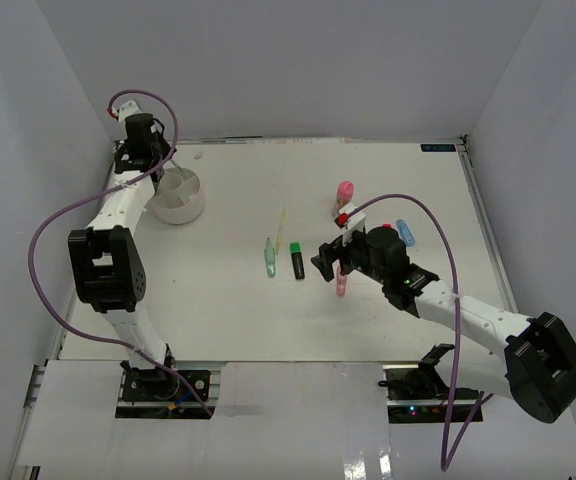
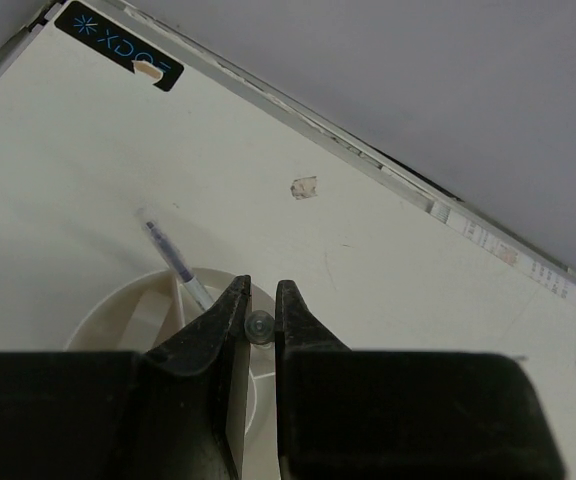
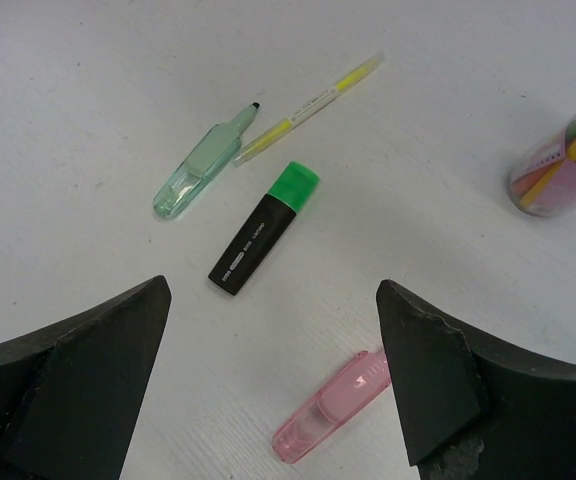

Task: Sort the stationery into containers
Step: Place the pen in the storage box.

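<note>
As it hides half the cup point(image 2: 128, 305), left gripper point(image 2: 263, 290) is pinched together; right gripper point(image 3: 273, 288) gapes over pink marker point(image 3: 333, 405).

bright, even, diffuse light from overhead in all 3 views; the white matte tabletop point(image 1: 268, 310) reads evenly lit. shadows are soft & short, e.g. beside the black green-capped short marker point(image 3: 263, 230). top view is sharp. close up, the black fingers point(image 3: 68, 390) of the right gripper point(image 3: 273, 288) look soft-edged & underlit. the glossy white strip point(image 1: 298, 440) at the near edge reflects light.
</note>
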